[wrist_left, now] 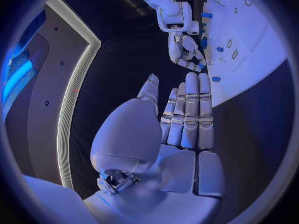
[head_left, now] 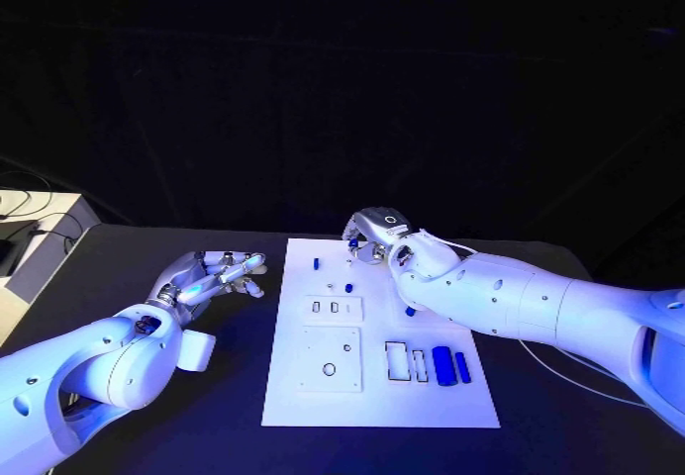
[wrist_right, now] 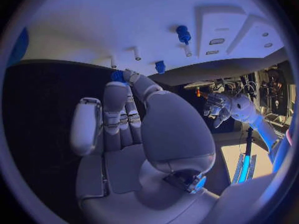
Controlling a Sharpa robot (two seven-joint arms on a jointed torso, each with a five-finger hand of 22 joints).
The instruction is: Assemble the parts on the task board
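Note:
The white task board (head_left: 374,401) lies in the middle of the table. My right hand (head_left: 377,237) hovers over the board's far edge, fingers curled, and pinches a small blue part (wrist_right: 117,76) between thumb and fingertip. Blue pegs (head_left: 316,264) (head_left: 348,288) stand in the far half of the board, and one peg (wrist_right: 183,35) is plain in the right wrist view. Two long blue pieces (head_left: 442,364) lie near the board's front right. My left hand (head_left: 214,277) floats left of the board with straight fingers (wrist_left: 187,112), holding nothing.
Two raised white blocks (head_left: 333,309) (head_left: 330,358) sit on the board's left half, with rectangular slots (head_left: 398,361) beside the long pieces. A pale cabinet (head_left: 36,237) stands past the table's left edge. A cable (head_left: 571,376) trails under my right arm.

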